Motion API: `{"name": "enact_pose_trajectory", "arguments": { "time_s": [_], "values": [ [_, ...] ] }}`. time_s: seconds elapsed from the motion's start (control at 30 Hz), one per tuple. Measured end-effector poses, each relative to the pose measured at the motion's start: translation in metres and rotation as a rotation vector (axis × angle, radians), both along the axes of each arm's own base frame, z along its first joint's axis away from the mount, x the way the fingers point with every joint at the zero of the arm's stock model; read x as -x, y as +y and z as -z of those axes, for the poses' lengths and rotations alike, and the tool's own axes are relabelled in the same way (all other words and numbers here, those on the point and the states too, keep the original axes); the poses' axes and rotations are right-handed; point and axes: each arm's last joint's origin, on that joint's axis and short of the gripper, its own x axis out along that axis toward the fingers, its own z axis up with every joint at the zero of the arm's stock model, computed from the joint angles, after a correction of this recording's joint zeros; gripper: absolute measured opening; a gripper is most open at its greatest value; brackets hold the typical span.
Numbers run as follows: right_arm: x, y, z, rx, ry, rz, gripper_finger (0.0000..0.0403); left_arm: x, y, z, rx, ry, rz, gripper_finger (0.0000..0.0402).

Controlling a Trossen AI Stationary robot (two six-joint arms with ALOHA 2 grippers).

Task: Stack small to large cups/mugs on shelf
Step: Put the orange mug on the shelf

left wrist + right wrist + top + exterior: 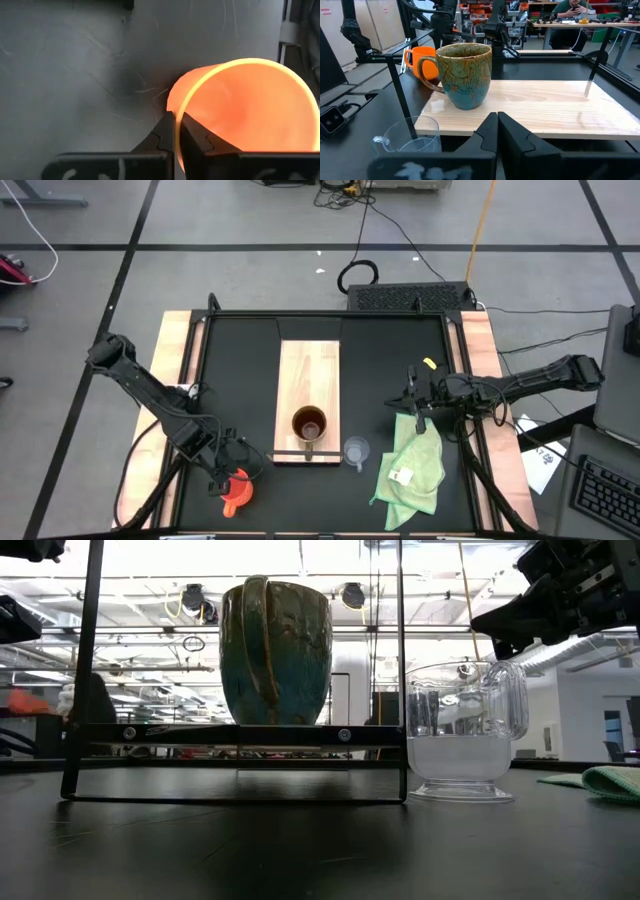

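Observation:
The shelf is a light-wood board raised on a black frame. A brown, teal-glazed mug stands upright by its base near the shelf's near end. The small clear glass cup stands on the black table just right of that end. My left gripper is left of the shelf, near the table's near edge, shut on the orange-red mug. My right gripper hovers right of the shelf, shut and touching nothing. My left gripper pinches the orange-red mug's rim, one finger inside the mug and the other finger outside its wall. The fingers come from above, pointing down. The mug stays upright; whether its base is on the table, I cannot tell.
A light green cloth lies on the table under and near my right gripper. Wooden rails run along both table sides. The far part of the shelf board is bare. A person sits at a desk far behind.

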Motion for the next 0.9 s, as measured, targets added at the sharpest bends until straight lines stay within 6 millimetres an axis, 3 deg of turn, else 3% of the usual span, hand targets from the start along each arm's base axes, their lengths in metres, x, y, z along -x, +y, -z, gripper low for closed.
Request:
{"name": "enact_pose_trajectory", "arguments": {
  "time_s": [0.3,0.67,0.9],
  "values": [
    [0.000,0.000,0.000,0.009,0.000,-0.002,0.0000,0.005,0.006,-0.013,0.017,-0.062,0.065,0.0005],
    [0.000,0.000,0.001,0.012,0.013,-0.002,0.0000,0.040,0.046,-0.066,-0.095,-0.434,0.024,0.0004],
    [0.000,0.000,0.003,0.015,0.030,-0.002,0.0000,0.055,0.058,-0.083,-0.161,-0.604,0.014,0.0004]
  ]
}}
